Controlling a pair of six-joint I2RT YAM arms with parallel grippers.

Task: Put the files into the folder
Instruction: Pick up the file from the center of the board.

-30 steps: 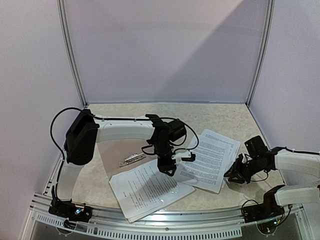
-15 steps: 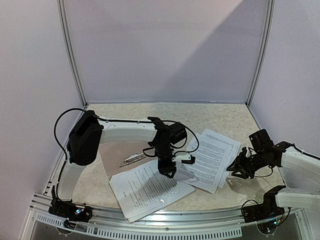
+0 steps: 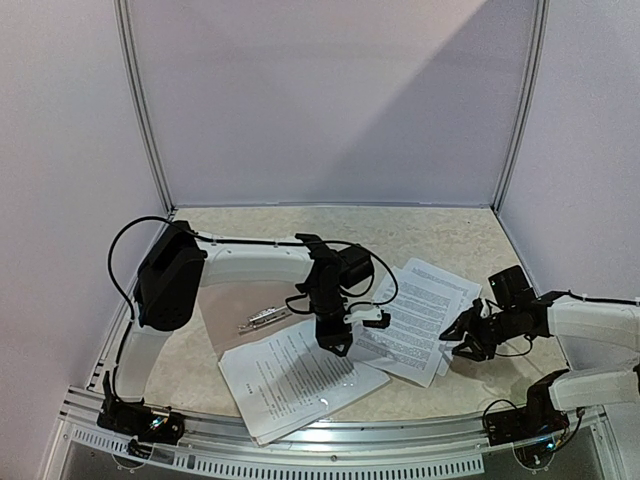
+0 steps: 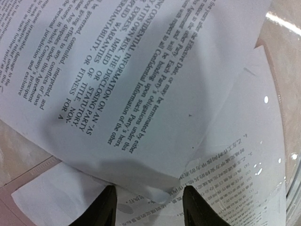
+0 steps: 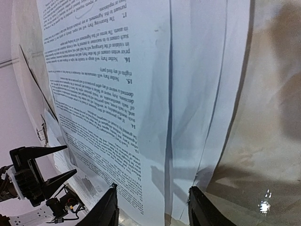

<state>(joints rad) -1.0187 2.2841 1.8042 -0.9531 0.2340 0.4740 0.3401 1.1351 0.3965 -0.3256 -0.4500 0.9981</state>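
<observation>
Two stacks of files lie on the table: one (image 3: 425,310) at centre right, the other (image 3: 290,380) at the front, its corner overlapping the tan folder (image 3: 235,300). The folder lies open and flat with its silver clip (image 3: 265,317) showing. My left gripper (image 3: 336,347) points down where the two stacks meet. Its jaws are open, and the corner of the upper printed sheet (image 4: 141,70) lies between the fingertips (image 4: 106,207), above the lower sheet (image 4: 244,165). My right gripper (image 3: 458,335) is open at the right stack's near right edge, with the sheets (image 5: 141,70) spread under its fingers (image 5: 202,207).
Grey walls close the table (image 3: 440,235) at the back and both sides, and a metal rail (image 3: 330,440) runs along the front. The left arm's cable loops above the folder. Bare tabletop (image 5: 273,117) lies to the right of the right stack.
My right gripper has moved left to the edge of the right stack and its jaws have opened wider. The left gripper has shifted only slightly over the papers.
</observation>
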